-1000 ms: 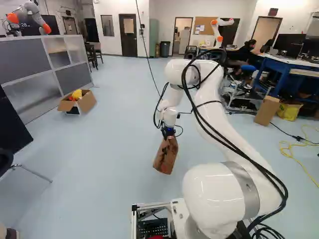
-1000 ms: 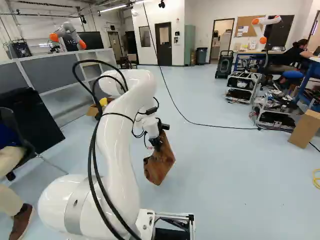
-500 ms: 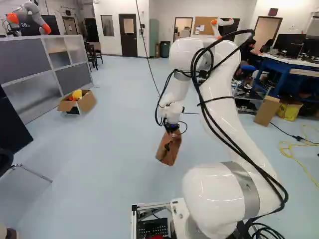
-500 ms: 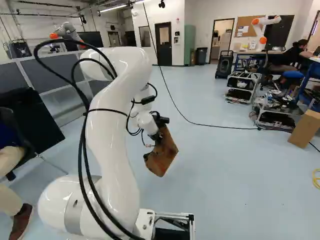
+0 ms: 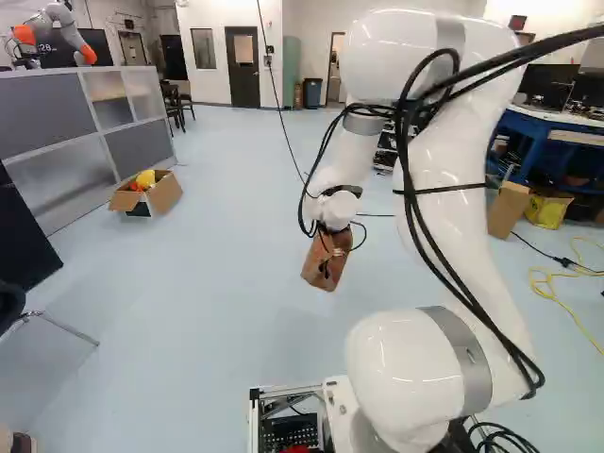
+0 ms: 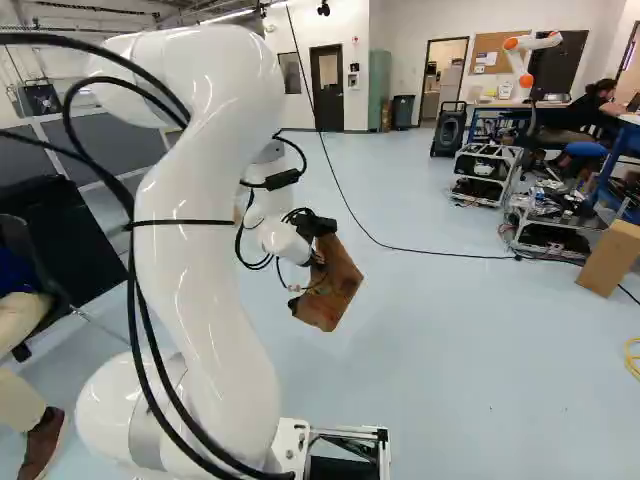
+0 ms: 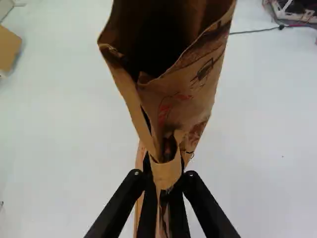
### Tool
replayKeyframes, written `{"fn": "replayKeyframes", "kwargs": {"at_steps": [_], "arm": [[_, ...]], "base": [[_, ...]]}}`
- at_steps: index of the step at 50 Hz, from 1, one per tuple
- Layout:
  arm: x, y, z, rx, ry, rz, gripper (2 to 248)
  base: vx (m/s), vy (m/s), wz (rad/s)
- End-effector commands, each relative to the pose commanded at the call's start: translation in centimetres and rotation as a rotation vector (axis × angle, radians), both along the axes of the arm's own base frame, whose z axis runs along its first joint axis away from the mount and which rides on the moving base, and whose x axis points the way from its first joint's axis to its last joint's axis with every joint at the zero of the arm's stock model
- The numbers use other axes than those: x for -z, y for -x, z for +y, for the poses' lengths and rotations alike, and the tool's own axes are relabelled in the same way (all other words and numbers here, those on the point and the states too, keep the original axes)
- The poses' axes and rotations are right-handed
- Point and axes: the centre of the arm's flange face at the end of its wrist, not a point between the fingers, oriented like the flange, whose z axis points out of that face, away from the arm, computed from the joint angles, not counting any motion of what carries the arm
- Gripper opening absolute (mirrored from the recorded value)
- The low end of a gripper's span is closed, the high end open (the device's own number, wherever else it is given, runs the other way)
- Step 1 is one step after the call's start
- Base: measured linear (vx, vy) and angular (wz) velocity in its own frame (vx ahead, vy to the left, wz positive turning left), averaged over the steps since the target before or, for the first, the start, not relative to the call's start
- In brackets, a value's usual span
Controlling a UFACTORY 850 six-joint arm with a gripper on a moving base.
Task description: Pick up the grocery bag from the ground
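1. From where I stand, the pincer (image 7: 163, 174) is clamped on the bag (image 7: 188, 96), nipping a narrow fold of its brown paper from two sides.
2. The bag hangs out over the floor (image 5: 226, 311), ahead of the base. It looks clear of the ground to me, since I see no spot where it touches.
3. Here's what the next move turns on: in the left base view the bag hangs from the pincer toward about half past six, its long axis leaning from one o'clock to seven. In the wrist view, call twelve the way the pincer points: most of the bag spreads out at twelve.
4. There is only the one arm (image 5: 453, 179), so no choosing which is nearer.
5. The wrist view alone gives me the gaping mouth, dark inside, and the pinched fold. The right base view shows the bag's broad face tipped over, while the left one shows it narrower.
6. The left base view also has an open carton (image 5: 165, 193) well apart, at about ten o'clock from the bag; I can't make it out in the right one.
7. I'd call the pick-up nearly done. What's wanted is a slow, steady lift or hold; with so small a bite of paper, a jerk could tear it or let it slip.
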Motion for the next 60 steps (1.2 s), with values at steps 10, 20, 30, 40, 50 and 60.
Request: {"fn": "replayKeyframes", "kwargs": {"at_steps": [10, 20, 30, 40, 50, 60], "arm": [[-3.1, 2.8, -0.2, 0.005, 0.025, -0.111, 22], [-5.7, 5.8, -0.3, 0.010, 0.045, -0.208, 22], [-6.3, 8.7, -0.4, 0.010, 0.050, -0.222, 22], [-6.4, 9.7, -0.3, 0.009, 0.050, -0.221, 22], [-6.5, 9.8, -0.3, 0.006, 0.051, -0.224, 22], [-6.8, 10.2, -0.2, -0.004, 0.054, -0.235, 22]], "base": [[0.000, 0.000, 0.000], [0.000, 0.000, 0.000], [0.000, 0.000, 0.000], [0.000, 0.000, 0.000], [0.000, 0.000, 0.000], [0.000, 0.000, 0.000]]}}
